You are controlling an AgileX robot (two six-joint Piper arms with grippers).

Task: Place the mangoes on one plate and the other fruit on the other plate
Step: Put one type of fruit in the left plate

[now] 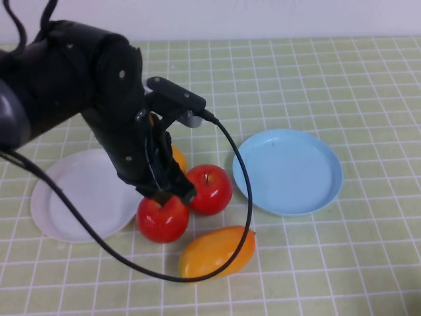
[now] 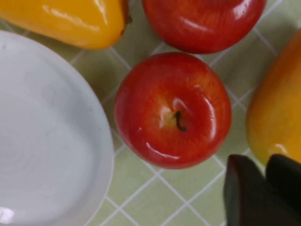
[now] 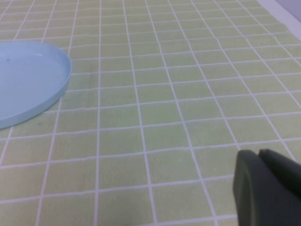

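Two red apples lie mid-table: one (image 1: 162, 220) beside the white plate (image 1: 72, 197), the other (image 1: 210, 189) further right. One mango (image 1: 217, 251) lies near the front; the second mango (image 1: 178, 158) peeks out behind the left arm. The light blue plate (image 1: 287, 171) on the right holds nothing. My left gripper (image 1: 185, 195) hangs near the apple beside the white plate, shut and holding nothing. In the left wrist view the nearer apple (image 2: 173, 109) fills the middle, with the shut fingers (image 2: 244, 193) beside it. My right gripper (image 3: 265, 162) is shut over bare cloth near the blue plate (image 3: 28, 80).
A green checked cloth (image 1: 342, 79) covers the table. The left arm's black cable (image 1: 245, 197) loops over the front mango and past the blue plate's rim. The white plate (image 2: 47, 132) holds nothing.
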